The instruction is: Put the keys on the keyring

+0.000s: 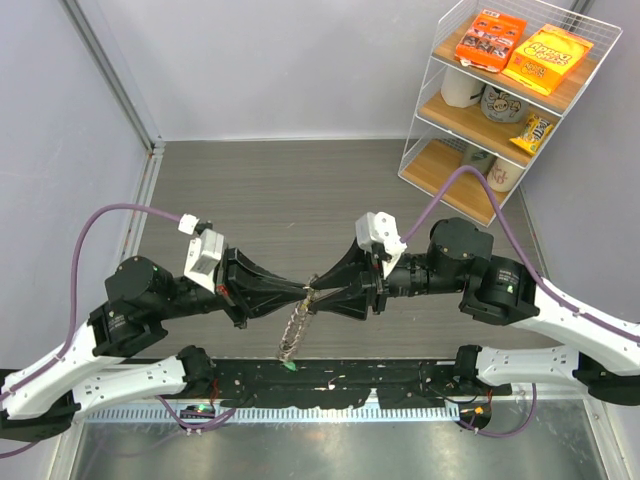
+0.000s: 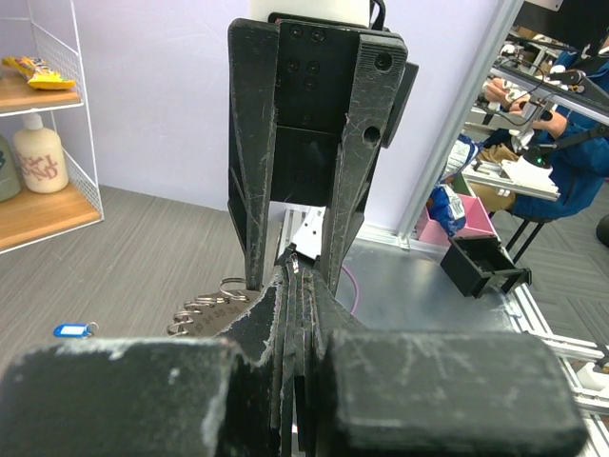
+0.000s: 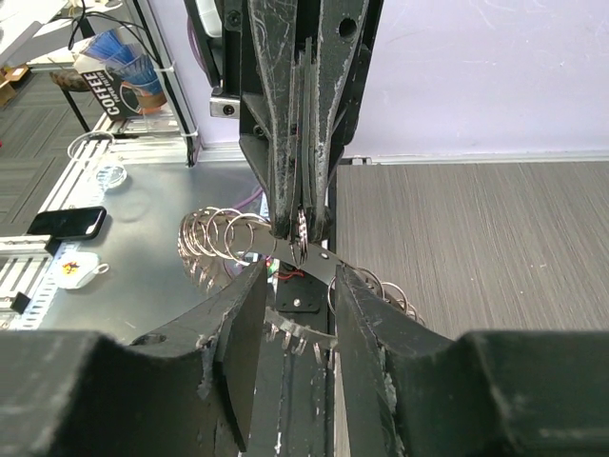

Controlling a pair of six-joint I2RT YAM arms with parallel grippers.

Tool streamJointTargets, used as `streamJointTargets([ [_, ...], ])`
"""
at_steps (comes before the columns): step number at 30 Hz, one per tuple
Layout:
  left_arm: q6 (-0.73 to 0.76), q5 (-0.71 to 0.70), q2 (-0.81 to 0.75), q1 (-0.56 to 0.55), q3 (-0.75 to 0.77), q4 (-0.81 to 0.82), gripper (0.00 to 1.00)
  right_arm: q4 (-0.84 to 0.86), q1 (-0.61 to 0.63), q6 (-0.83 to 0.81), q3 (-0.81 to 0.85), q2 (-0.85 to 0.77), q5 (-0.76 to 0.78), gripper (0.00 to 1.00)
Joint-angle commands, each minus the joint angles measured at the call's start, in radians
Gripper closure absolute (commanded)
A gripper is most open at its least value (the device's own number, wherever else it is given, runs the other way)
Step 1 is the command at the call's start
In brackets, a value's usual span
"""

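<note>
Tip to tip: our left gripper (image 1: pixel 305 291) pinches shut on the keyring (image 3: pixel 278 248) — its band crosses the parted jaws of the right gripper (image 1: pixel 320 292), grip we cannot confirm — keys (image 1: pixel 292 335) hanging nearward.

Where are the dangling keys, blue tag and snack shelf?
dangling keys (image 1: pixel 293 330): top view, middle of bunch.
blue tag (image 2: pixel 71 330): left wrist view, plastic body.
snack shelf (image 1: pixel 428 162): top view, bottom board.

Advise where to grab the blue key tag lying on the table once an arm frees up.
Pinch the blue key tag across its narrow width, coming straight down. It lies flat on the table, apart from the bunch of keys, and its plastic body looks the bulkiest part; the small ring at its end seems too thin to pinch reliably.
</note>
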Motion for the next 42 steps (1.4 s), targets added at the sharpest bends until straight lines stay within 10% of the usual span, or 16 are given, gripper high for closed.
streamJointTargets([
  [1, -0.006, 0.005, -0.009, 0.0, 0.003, 0.099, 1.0, 0.061, 0.007, 0.018, 0.048, 0.005, -0.019, 0.6],
  [15, -0.004, -0.007, -0.015, 0.0, -0.007, 0.111, 1.0, 0.066, 0.008, 0.021, 0.054, 0.012, -0.037, 0.72],
  [19, -0.004, -0.016, -0.021, 0.0, -0.01, 0.116, 1.0, 0.052, 0.01, 0.015, 0.055, 0.017, -0.043, 0.93],
  [29, 0.0, 0.01, -0.021, 0.002, 0.029, 0.025, 0.99, -0.087, 0.02, -0.028, 0.098, 0.014, -0.028, 0.95],
  [35, 0.049, 0.113, -0.006, 0.002, 0.095, -0.174, 0.58, -0.29, 0.02, -0.106, 0.187, 0.037, -0.045, 0.94],
  [42, 0.08, 0.157, 0.037, 0.0, 0.167, -0.38, 0.4, -0.479, 0.02, -0.164, 0.236, 0.081, -0.078, 0.94],
])
